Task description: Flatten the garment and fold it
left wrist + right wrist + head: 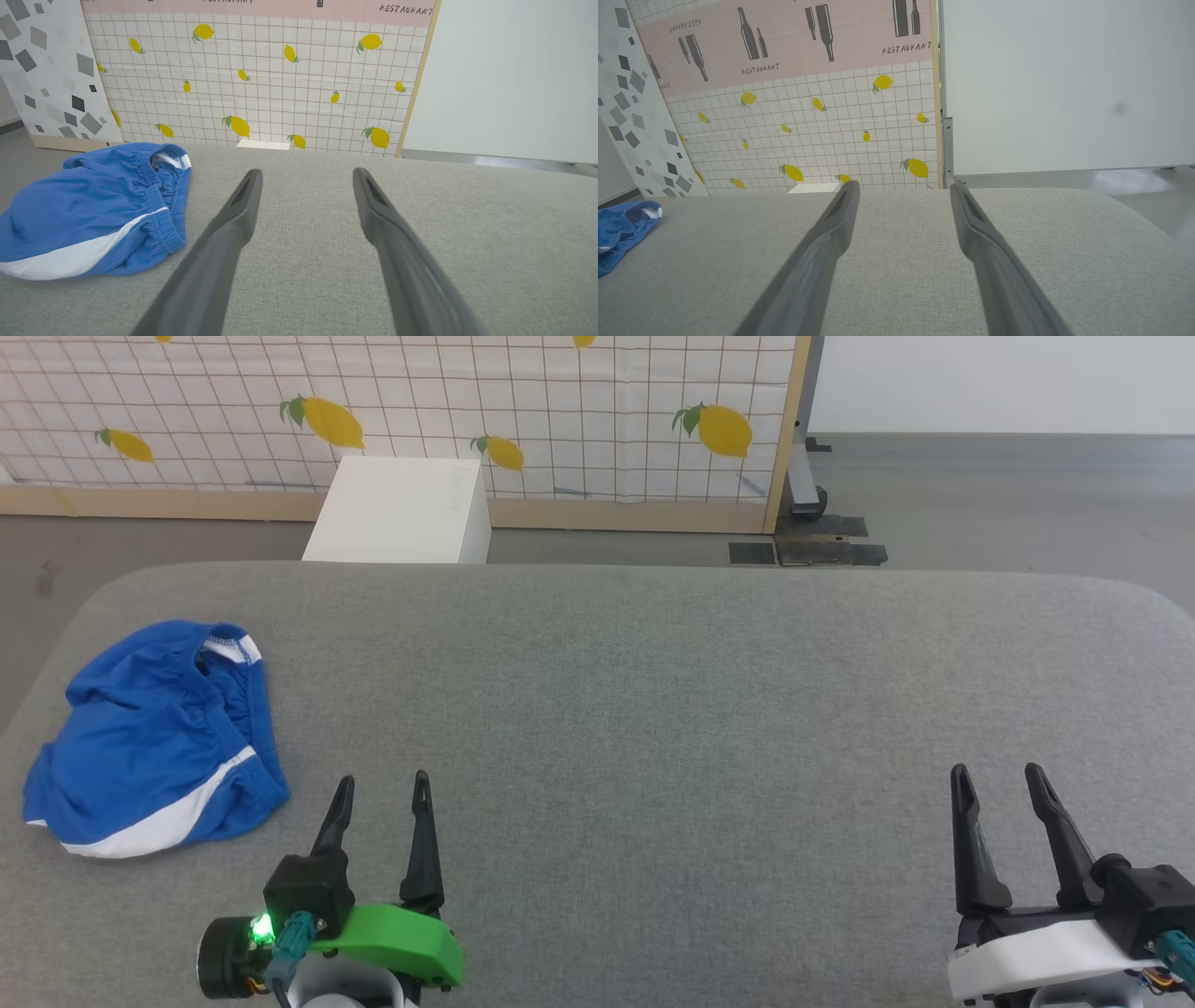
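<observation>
The garment [154, 737], soft rumpled white-striped blue cloth, lies on the grey woven worktop [653, 709] just left of the left gripper [383, 782], slanting near-left to far-right, gathered waistband far-right, while that gripper and the right gripper [994, 770], well right of it, show jaws spread.

A staged robot test lab, not a real room: beyond the jaws of the right gripper [903, 185] stands a wood-framed lemon-tile backdrop [822, 135] under a pink RESTAURANT banner [794, 46], with plain white wall [1064, 84] right of them.
</observation>
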Tool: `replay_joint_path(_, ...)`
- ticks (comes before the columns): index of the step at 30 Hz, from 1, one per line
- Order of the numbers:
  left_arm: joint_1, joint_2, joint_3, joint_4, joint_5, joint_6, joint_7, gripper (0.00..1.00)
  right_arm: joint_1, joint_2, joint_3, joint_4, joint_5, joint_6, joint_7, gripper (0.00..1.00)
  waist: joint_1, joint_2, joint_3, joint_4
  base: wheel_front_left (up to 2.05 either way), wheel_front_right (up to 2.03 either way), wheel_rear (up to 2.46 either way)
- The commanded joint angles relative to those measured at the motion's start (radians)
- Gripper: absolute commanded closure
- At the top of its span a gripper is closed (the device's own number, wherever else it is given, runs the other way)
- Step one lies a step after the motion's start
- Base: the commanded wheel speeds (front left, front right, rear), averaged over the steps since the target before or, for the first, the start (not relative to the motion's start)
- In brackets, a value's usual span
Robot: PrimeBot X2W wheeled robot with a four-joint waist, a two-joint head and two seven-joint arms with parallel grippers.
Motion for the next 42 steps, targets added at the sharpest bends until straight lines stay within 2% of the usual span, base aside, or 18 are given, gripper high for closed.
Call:
replay_joint_path(1, -0.017, -0.004, 0.003, 0.000, 0.007, 0.005, -0.005, 0.00, 0.008, 0.001, -0.001, -0.006, -0.007, -0.002, -0.005, 0.00, 0.0000, 0.0000, 0.002, 0.003, 0.00, 0.00, 0.00)
replay_joint_path(10, -0.036, -0.004, 0.018, -0.006, 0.008, 0.007, -0.005, 0.00, 0.003, 0.001, 0.000, -0.040, -0.018, -0.002, -0.005, 0.00, 0.0000, 0.0000, 0.028, 0.075, 0.00, 0.00, 0.00)
replay_joint_path(35, -0.037, -0.004, 0.104, -0.028, -0.003, 0.040, -0.005, 0.00, -0.016, 0.001, 0.008, -0.075, -0.049, -0.002, -0.005, 0.00, 0.0000, 0.0000, 0.068, 0.462, 0.00, 0.00, 0.00)
replay_joint_path(42, -0.033, -0.004, 0.124, -0.025, -0.007, 0.035, -0.005, 0.00, -0.021, 0.001, 0.013, -0.073, -0.053, -0.002, -0.005, 0.00, 0.0000, 0.0000, 0.068, 0.533, 0.00, 0.00, 0.00)
